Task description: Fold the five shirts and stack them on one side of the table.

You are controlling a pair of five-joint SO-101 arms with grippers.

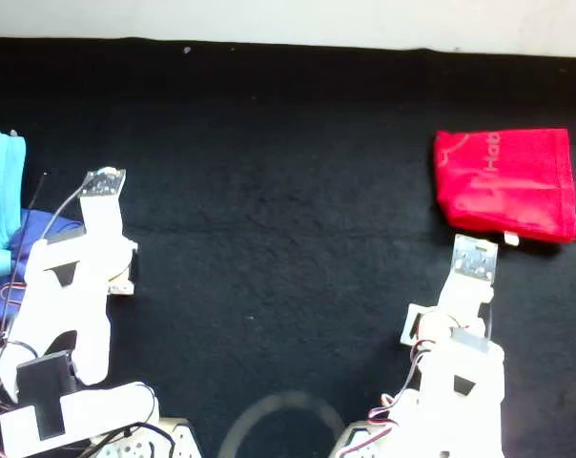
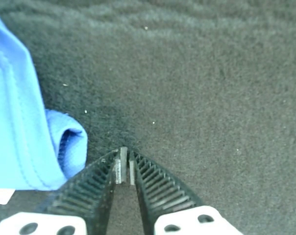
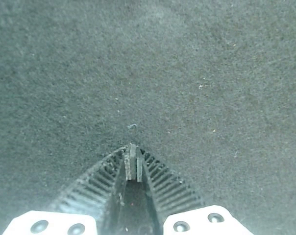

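Observation:
A folded red shirt (image 1: 505,183) lies at the right side of the black table, just beyond the white arm there. At the left edge a light turquoise shirt (image 1: 0,196) rests over a darker blue one (image 1: 30,243). In the left wrist view, my left gripper (image 2: 124,164) is shut with nothing in it, low over the cloth, with a blue shirt's hem (image 2: 25,137) beside it. My right gripper (image 3: 133,164) is also shut and holds nothing, above bare black cloth.
The black table cover (image 1: 288,172) stretches between the two arms. A white wall strip (image 1: 364,24) runs along the far edge. Loose cables (image 1: 21,239) hang by the left arm's base.

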